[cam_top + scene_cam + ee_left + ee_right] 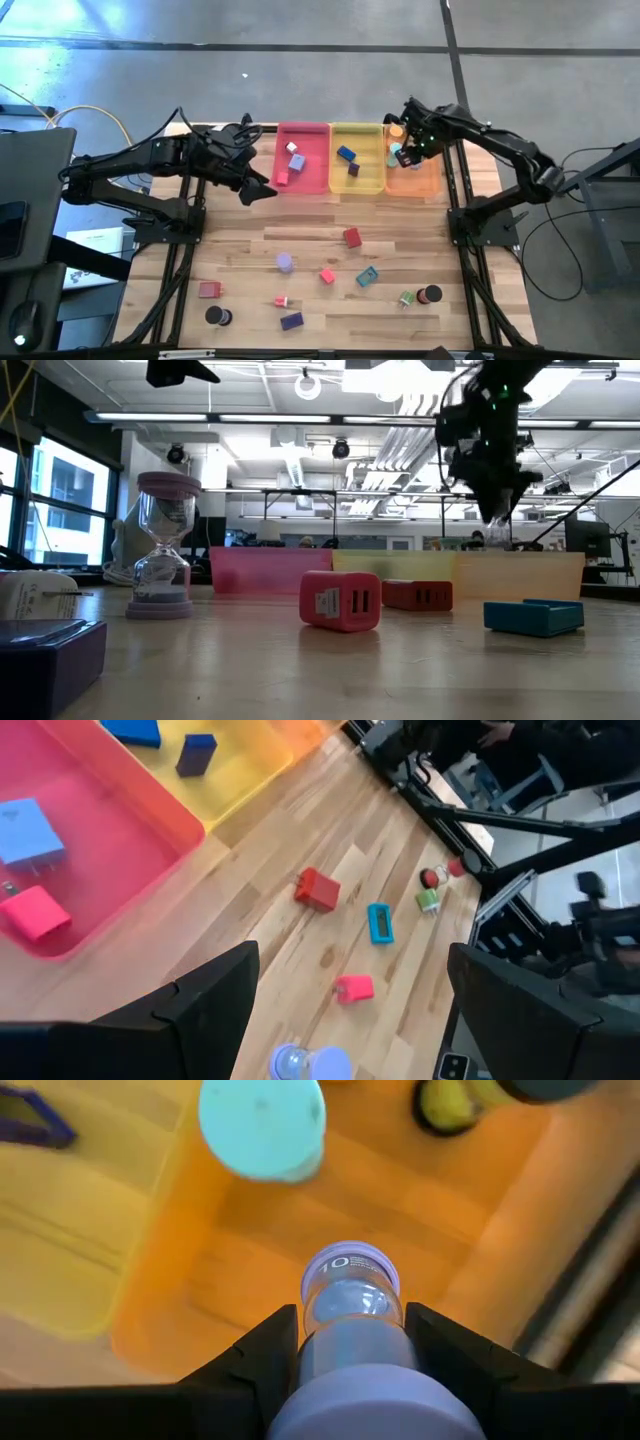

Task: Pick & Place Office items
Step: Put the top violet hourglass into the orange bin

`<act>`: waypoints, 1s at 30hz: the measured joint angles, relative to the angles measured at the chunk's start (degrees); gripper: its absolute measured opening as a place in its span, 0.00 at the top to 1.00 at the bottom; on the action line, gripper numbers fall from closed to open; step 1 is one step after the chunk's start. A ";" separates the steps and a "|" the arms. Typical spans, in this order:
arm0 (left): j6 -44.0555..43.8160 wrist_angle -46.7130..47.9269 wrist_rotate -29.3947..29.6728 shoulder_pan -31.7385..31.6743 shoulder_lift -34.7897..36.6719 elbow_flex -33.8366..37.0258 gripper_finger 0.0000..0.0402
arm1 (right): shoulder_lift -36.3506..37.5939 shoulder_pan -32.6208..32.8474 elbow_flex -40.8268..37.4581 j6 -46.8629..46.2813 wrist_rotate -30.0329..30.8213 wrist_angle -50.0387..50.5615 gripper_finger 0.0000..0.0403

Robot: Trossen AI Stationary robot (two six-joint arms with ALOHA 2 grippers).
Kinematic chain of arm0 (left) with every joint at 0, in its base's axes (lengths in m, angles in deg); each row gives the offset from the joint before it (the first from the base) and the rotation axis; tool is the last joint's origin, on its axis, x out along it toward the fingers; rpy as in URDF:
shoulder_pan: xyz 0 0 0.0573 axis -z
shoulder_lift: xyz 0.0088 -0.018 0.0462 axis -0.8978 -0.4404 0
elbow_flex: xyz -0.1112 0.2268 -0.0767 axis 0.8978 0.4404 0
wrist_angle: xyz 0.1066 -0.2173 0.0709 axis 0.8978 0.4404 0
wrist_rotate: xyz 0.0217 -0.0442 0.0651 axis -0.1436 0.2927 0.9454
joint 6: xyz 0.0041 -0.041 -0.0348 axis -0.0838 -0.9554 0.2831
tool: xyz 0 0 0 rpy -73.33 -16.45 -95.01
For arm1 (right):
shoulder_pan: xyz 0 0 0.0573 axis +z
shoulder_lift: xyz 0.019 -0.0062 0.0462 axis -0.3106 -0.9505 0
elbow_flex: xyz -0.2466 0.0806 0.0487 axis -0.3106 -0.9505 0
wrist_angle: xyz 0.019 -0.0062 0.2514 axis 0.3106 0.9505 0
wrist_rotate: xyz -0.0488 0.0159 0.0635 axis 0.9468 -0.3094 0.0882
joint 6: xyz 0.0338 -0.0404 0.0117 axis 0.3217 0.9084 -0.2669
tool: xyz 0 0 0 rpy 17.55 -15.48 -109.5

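Note:
My right gripper [410,152] hovers over the orange tray [425,180], shut on a lavender sand timer [350,1305]. A teal disc [262,1125] and a yellow-green piece [445,1102] lie in that tray. My left gripper [262,190] is open and empty, above the table by the pink tray's [303,160] near edge. Loose pieces rest on the wood: a red block [351,237], a second lavender timer standing upright [285,262], a pink block [327,276], a teal block [367,277], a purple block [291,321] and a black disc [216,316]. My right gripper pinches the lavender sand timer between its two fingers [270,1350], at the clear glass body [350,1320] between the end caps. It comes from above, and the timer runs along the fingers. The cap marked 10 [350,1265] points down at the orange tray, lifted clear.
The yellow tray [357,158] between the pink and orange ones holds blue pieces; the pink tray holds a pale blue and a pink block. A red block [208,290] and small green and red pieces [420,296] lie near the table's near edge. Arm frames flank both sides.

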 joint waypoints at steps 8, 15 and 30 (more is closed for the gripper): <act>0.02 -0.43 0.37 0.01 0.00 0.00 0.21 | -1.00 -1.43 -4.37 -0.54 0.65 -8.11 0.59; 0.02 -0.55 0.35 0.01 -0.01 0.00 0.21 | -4.80 -3.01 -4.37 0.86 1.46 -8.60 0.59; 0.03 -0.56 0.33 0.01 -0.02 0.00 0.21 | -8.06 -6.62 -4.40 2.61 1.79 -12.49 0.59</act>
